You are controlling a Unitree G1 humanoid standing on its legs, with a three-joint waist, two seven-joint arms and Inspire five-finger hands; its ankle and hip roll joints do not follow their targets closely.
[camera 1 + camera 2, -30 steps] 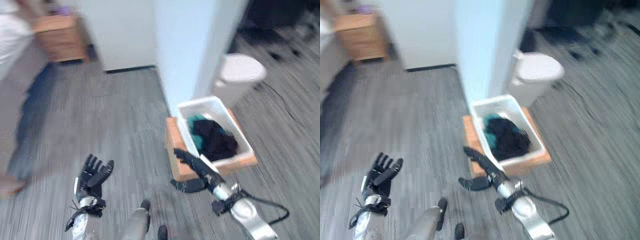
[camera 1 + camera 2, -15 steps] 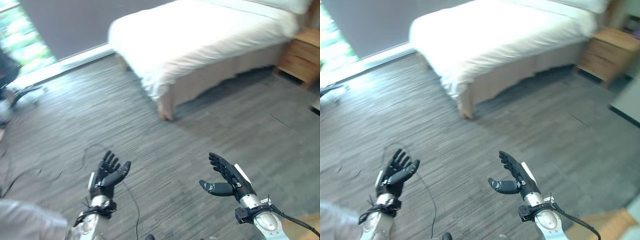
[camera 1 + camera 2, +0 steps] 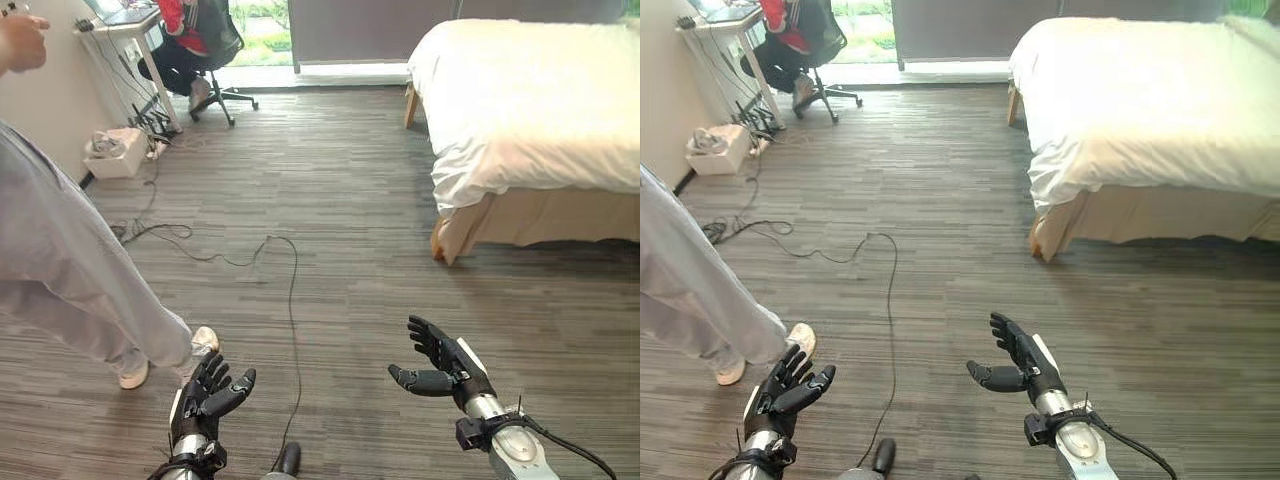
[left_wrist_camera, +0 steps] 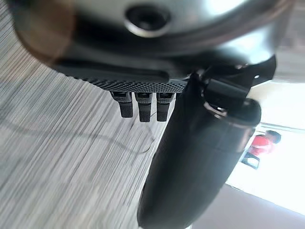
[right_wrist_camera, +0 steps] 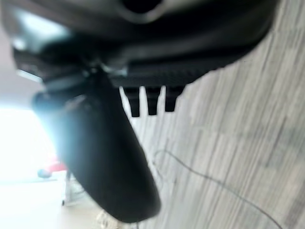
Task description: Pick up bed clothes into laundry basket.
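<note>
Left eye view: both hands' fingers spread, empty; person (image 3: 70, 260) beside left hand (image 3: 205, 395), bed (image 3: 530, 110) beyond right hand (image 3: 445, 365).

Dark left hand (image 3: 205, 395), dark right hand (image 3: 440, 362), silver-grey forearms

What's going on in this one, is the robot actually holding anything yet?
No. Both hands are open and hold nothing: the left hand and the right hand are raised over the wood-look floor. The bed with its white bedding stands ahead to the right. A person stands close at the left, and another sits at a desk far back.
</note>
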